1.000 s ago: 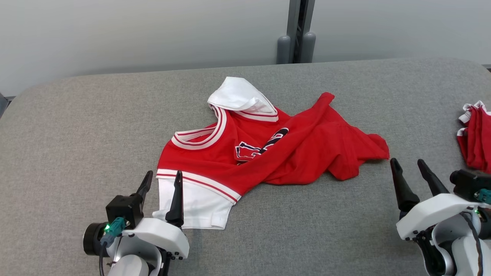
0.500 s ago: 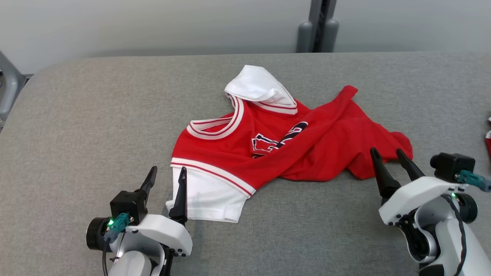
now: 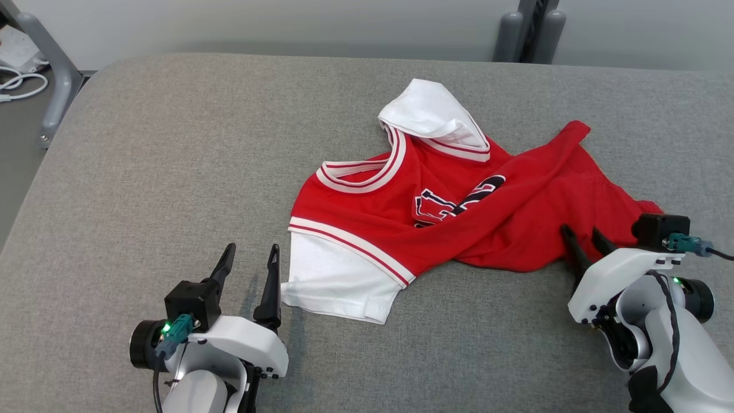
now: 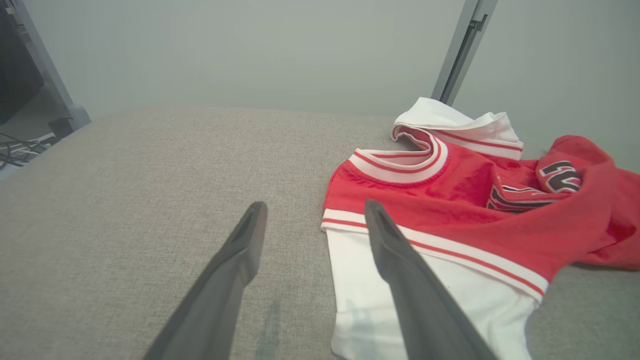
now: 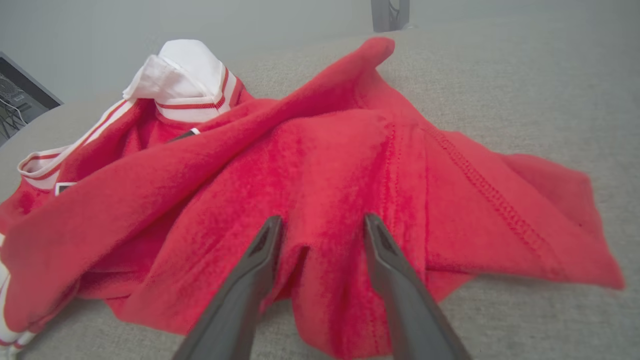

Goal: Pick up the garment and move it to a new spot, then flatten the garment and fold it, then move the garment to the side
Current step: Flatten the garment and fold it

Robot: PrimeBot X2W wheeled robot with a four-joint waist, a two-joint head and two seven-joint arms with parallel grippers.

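Note:
The garment (image 3: 459,212) is a red jersey with white sleeves and striped trim, lying crumpled on the grey table (image 3: 143,143). My left gripper (image 3: 252,249) is open just left of the near white sleeve (image 3: 338,281), and in the left wrist view (image 4: 315,206) its right finger overlaps that sleeve (image 4: 370,300). My right gripper (image 3: 580,230) sits at the red hem on the garment's right side. In the right wrist view (image 5: 323,220) its jaws stand apart astride a raised fold of red cloth (image 5: 325,150).
The table's rounded left edge (image 3: 34,189) drops to the floor, where a grey frame leg (image 3: 54,69) and white cables (image 3: 17,86) show. A grey post (image 3: 530,28) stands behind the table's far edge.
The head camera has swung, shifting the whole picture right. My right gripper has advanced onto the garment's red hem and its jaws have narrowed. The left gripper stays open by the white sleeve.

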